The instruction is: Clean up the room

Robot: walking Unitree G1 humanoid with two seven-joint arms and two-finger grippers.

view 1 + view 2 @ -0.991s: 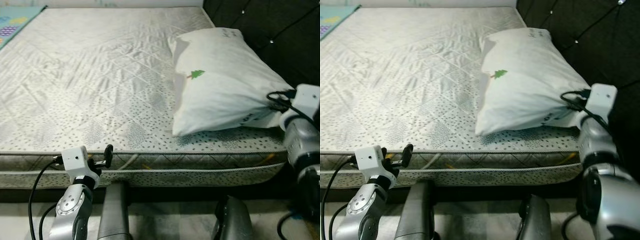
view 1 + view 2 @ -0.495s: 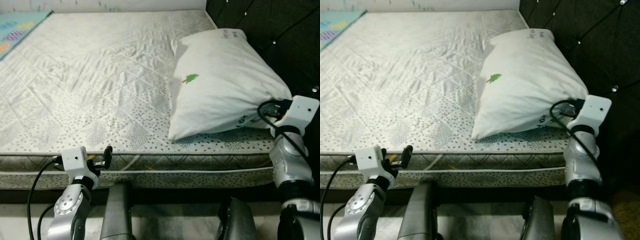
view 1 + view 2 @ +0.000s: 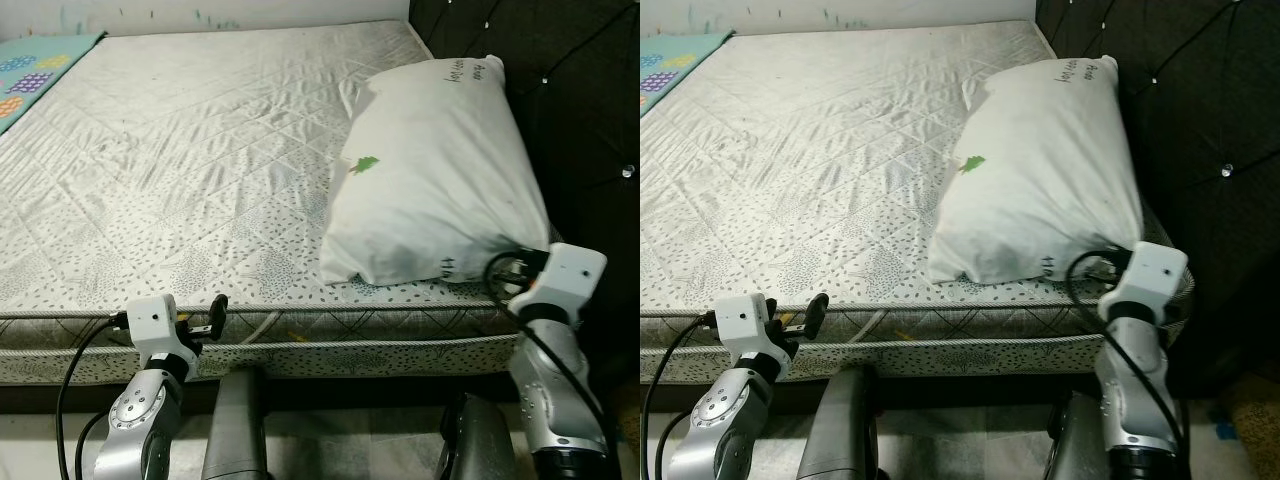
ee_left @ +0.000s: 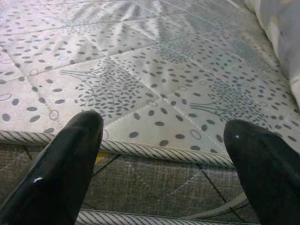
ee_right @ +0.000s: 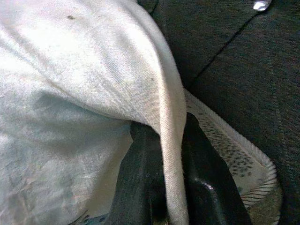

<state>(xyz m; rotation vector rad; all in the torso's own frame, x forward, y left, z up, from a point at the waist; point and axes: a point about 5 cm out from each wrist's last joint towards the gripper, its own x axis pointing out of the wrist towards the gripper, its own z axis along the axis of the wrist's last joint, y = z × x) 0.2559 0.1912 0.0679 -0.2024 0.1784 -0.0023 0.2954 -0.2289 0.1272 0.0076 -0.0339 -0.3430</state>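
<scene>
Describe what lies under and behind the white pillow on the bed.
The pillow rests on the patterned mattress, with the dark tufted headboard behind it. The right gripper pinches its corner seam. What the pillow covers of the mattress stays hidden.

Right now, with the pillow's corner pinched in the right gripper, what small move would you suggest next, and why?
Probably ease the right gripper toward the headboard: its fingers are shut on the pillow corner seam, and the pillow lies angled by the mattress edge. The left gripper is open, idle.

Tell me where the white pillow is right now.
The white fabric pillow lies on the mattress's right side, against the dark headboard, its corner pinched by the right tool.
</scene>
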